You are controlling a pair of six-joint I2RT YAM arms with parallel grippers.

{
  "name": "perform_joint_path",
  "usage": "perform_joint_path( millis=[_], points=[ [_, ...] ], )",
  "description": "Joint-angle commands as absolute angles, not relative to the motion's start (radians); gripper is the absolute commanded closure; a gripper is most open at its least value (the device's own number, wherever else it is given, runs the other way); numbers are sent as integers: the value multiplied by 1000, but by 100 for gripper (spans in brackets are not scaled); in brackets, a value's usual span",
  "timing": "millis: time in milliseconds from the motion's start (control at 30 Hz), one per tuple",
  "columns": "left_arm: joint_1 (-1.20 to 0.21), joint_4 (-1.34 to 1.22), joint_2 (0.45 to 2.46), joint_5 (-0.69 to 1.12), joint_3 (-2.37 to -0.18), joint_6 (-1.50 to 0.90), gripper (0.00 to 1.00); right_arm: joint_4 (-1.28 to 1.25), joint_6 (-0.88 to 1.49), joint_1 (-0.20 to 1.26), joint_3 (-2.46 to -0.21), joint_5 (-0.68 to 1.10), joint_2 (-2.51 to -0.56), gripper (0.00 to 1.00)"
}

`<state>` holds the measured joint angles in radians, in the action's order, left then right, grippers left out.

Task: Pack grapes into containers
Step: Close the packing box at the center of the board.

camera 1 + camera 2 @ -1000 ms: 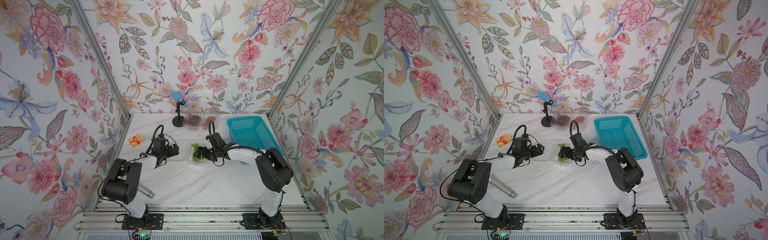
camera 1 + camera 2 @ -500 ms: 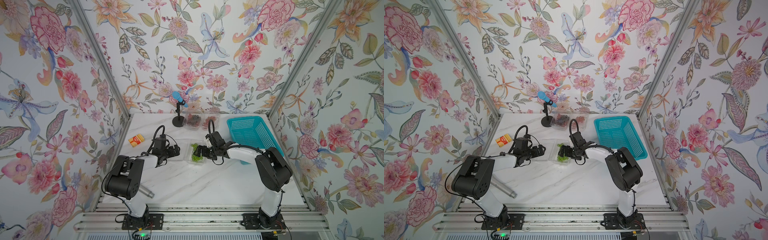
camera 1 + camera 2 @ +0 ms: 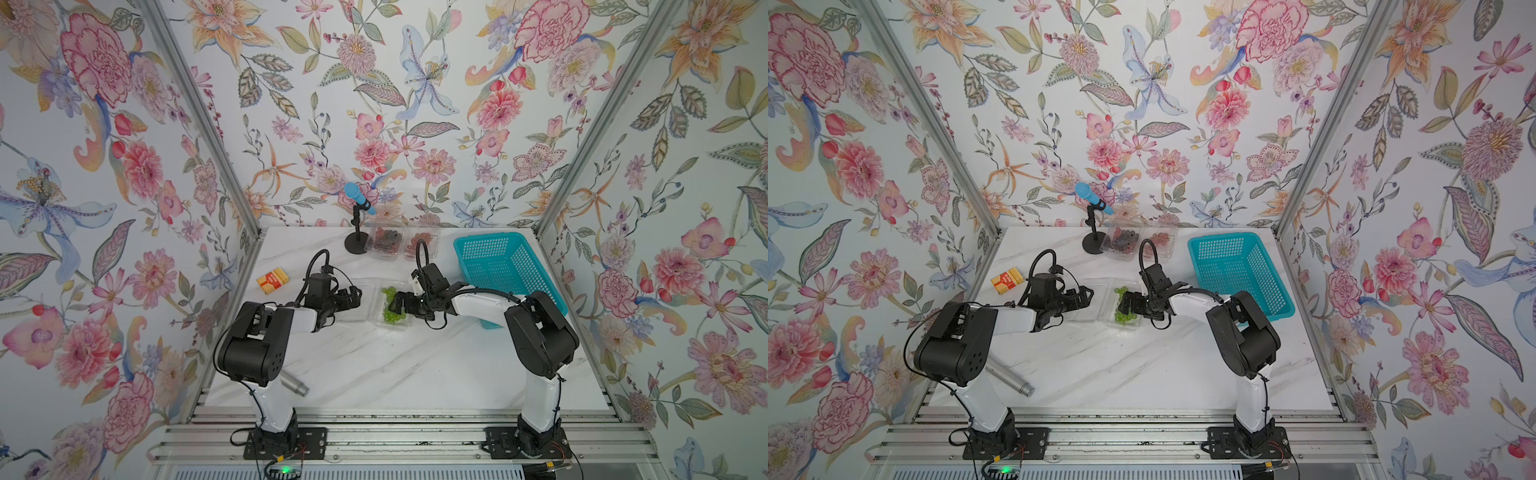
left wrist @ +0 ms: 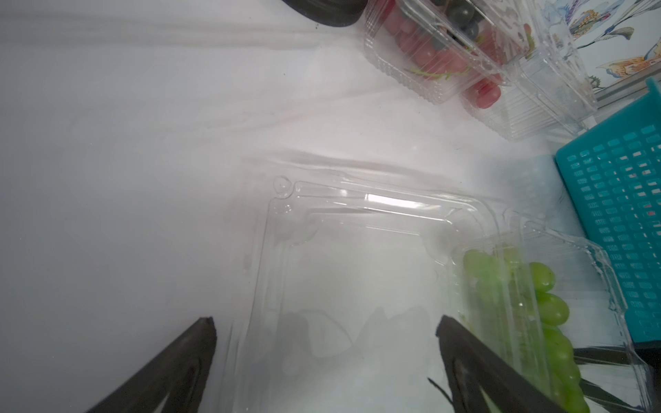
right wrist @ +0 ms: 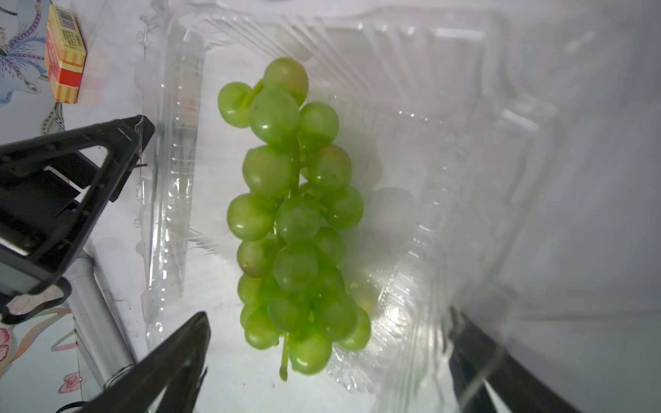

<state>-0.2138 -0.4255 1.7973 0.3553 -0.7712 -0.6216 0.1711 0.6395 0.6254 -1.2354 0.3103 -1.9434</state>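
Grapes (image 5: 293, 214), a green bunch, lie in the open tray of a clear clamshell container (image 3: 392, 322) mid-desk (image 3: 374, 365). Its lid (image 4: 357, 221) lies flat to the left. Both end effectors are released: the left end effector (image 4: 325, 321) hangs over the lid, the right end effector (image 5: 329, 316) over the fruit. Closing looks to be the step in hand — the lid needs folding rightward and pressing shut, tray steadied. Far off, a dark-grape container (image 3: 384, 243) and a red-grape container (image 3: 422, 245) sit beside a microphone stand (image 3: 356, 245). A teal basket (image 3: 486, 241) stands right — apparently clear of the fold.
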Motion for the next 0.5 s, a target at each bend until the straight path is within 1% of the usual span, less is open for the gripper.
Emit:
perform_joint_path(
  millis=[0, 133, 467],
  points=[
    [-206, -439, 1824, 442, -748, -647, 0, 187, 624, 618, -1274, 310, -1965, 0],
    [-206, -479, 1819, 485, -735, -677, 0, 188, 626, 618, -1297, 317, -1976, 0],
    [-206, -445, 1705, 471, -724, -683, 0, 222, 604, 623, -1332, 295, -2007, 0]
  ],
)
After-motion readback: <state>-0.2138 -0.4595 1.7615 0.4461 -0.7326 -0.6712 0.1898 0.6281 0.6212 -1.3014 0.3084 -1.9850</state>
